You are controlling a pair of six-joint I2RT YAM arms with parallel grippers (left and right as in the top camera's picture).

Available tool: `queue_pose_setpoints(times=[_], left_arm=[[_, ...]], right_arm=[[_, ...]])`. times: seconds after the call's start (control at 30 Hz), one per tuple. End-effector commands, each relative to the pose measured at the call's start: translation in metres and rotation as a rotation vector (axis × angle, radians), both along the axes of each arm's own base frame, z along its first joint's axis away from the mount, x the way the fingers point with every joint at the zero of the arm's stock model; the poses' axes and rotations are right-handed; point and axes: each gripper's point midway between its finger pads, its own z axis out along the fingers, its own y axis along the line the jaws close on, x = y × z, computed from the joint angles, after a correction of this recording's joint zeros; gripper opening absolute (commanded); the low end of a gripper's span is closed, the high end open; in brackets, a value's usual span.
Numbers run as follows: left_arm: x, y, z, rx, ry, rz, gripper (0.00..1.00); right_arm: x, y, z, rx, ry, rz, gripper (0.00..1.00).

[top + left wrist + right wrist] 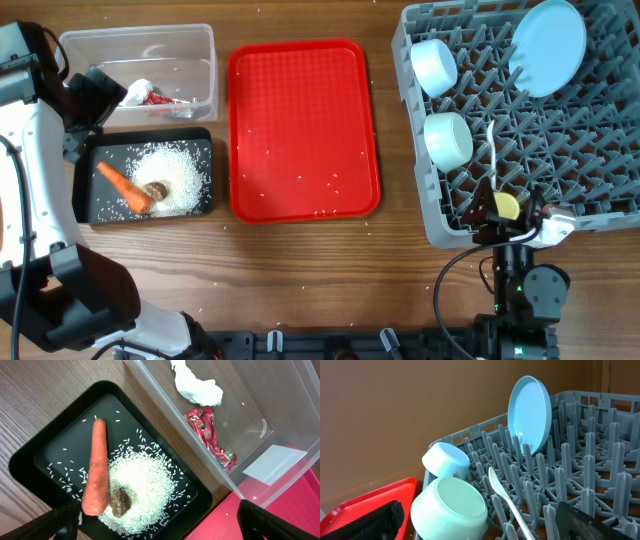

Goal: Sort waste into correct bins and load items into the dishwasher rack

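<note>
Only overhead shows the yellow cup (508, 206) in the rack (590, 160). Wrist views show left gripper (165, 519) and right gripper (485, 521) jaws spread.

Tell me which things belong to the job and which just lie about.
Job: orange carrot, loose white rice, brown scrap, red snack wrapper, crumpled white tissue, clear plastic tub, black rectangular tray, grey plastic rack, light blue plate, light blue bowl, pale green bowl, yellow cup, white plastic spoon.
Lying about: flat red tray.
</note>
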Motion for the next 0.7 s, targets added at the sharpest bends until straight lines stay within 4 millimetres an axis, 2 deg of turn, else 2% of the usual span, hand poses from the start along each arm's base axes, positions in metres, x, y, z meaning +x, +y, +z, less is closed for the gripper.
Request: queue_pose_setpoints(times=[0.0,0.23,0.33,0.43,0.47,0.5,0.57,0.6,0.67], left_arm=[[0.001,-0.002,-0.001,0.004,0.003,-0.020,1.00],[0.001,-0.001,-0.001,0.004,0.003,-0.019,1.00],[-0.005,-0.004,0.020,0.032,-0.038,-0.020,1.00],[-0.004,-0.032,0.053,0.107,-0.220,-0.080,1.00],[-0.002,-0.049,0.065,0.148,-0.367,-0.120,1.00],[-0.006,-0.060,0.071,0.169,-0.462,-0.142,1.00],[-0.032,-0.078,0.068,0.194,-0.605,-0.173,1.00],[-0.059,-0.088,0.053,0.202,-0.687,-0.187,1.00],[-0.084,-0.096,0.038,0.204,-0.749,-0.198,1.00]], right_arm=[[0.000,0.004,0.001,0.011,-0.015,0.023,1.00],[0.000,0.004,0.001,0.011,-0.015,0.023,1.00],[0.000,0.004,0.001,0.011,-0.015,0.023,1.00],[0.000,0.004,0.001,0.011,-0.015,0.023,1.00],[0.000,0.004,0.001,0.011,-0.015,0.023,1.00],[0.000,0.004,0.001,0.011,-0.015,0.023,1.00],[0.000,0.004,0.001,0.011,-0.015,0.023,1.00],[0.000,0.004,0.001,0.011,-0.015,0.023,1.00],[0.000,0.004,0.001,0.011,-0.015,0.023,1.00]])
